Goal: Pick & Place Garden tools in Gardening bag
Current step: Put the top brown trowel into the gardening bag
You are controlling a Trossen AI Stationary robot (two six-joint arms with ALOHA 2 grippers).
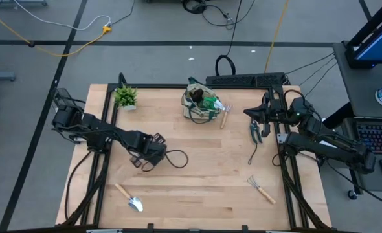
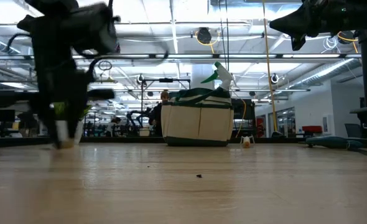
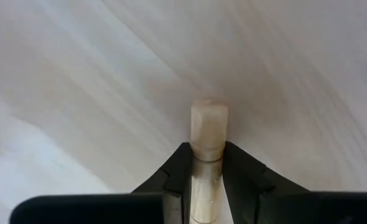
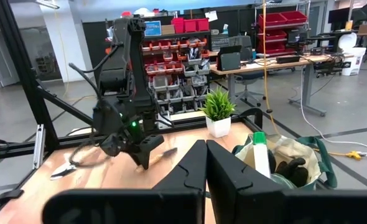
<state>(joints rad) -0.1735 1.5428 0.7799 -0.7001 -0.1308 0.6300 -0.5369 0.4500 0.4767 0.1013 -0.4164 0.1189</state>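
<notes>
My left gripper (image 1: 153,152) is low over the table's left middle, shut on a wooden-handled tool (image 3: 207,134); a silver part (image 4: 166,152) sticks out beside it. My right gripper (image 1: 254,113) is shut and empty, high near the right far edge. The beige gardening bag (image 1: 201,103) stands at the far middle with the green spray bottle (image 4: 259,155) and a dark glove (image 4: 290,169) inside. A fork (image 1: 223,115) lies beside the bag. Black shears (image 1: 254,133), a hand rake (image 1: 262,189) and a trowel (image 1: 127,197) lie flat on the table. My left gripper pinches the tool's wooden handle (image 3: 206,163) between its two fingers, a little back from its rounded free end (image 3: 208,112). The fingers point down and stand across the handle, whose end sticks out past the fingertips. Whether that end touches the table, I cannot tell.
A small potted plant (image 1: 125,97) stands at the far left corner. A dark cable loop (image 1: 177,157) hangs beside my left gripper. A black power strip (image 1: 246,79) lies along the far edge. Bare wood shows in the table's middle (image 1: 204,168).
</notes>
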